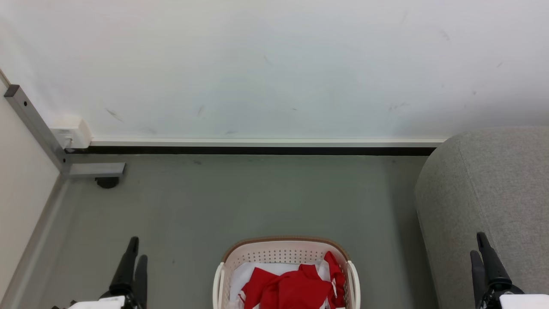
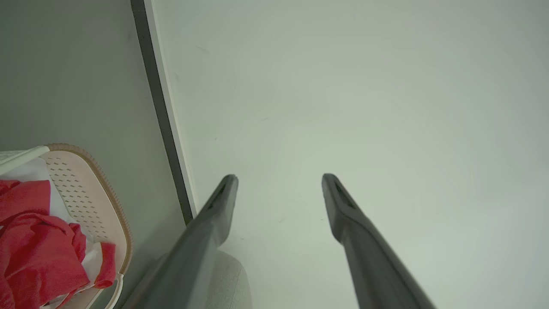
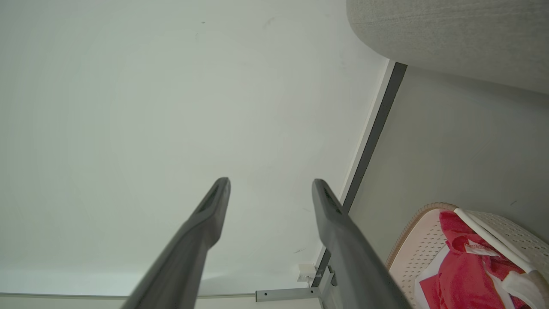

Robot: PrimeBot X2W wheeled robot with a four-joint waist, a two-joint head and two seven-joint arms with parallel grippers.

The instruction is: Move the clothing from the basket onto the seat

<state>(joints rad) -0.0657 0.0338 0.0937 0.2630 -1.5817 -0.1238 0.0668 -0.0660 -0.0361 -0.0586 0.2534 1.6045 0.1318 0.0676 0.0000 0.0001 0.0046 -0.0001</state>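
The bright red soft fabric clothing with white panels (image 1: 296, 287) is lying bunched inside the small oval cream plastic basket with perforated walls, a brown rim and white side handles (image 1: 279, 252), one red fold riding up against the right wall beside the right handle. The basket is sitting on the dull grey-green floor (image 1: 257, 197) at the near middle of the scene, between the two grippers. To its right, near but apart from it, the large grey woven-fabric seat with rounded edges (image 1: 493, 184) is standing against the far wall. The left gripper (image 1: 138, 252) is hanging at the near left, well apart from the basket, its two long dark fingers spread wide. In the wrist view the plain wall is showing between them. The right gripper (image 1: 477, 245) is hovering at the near right in front of the seat's side, its fingers likewise spread wide and gripping nothing. Farther out, a dark skirting strip (image 1: 257, 150) is running along the foot of the white wall (image 1: 274, 64), and at the far left a grey metal bracket (image 1: 38, 128) is meeting a small white wall box (image 1: 72, 132).
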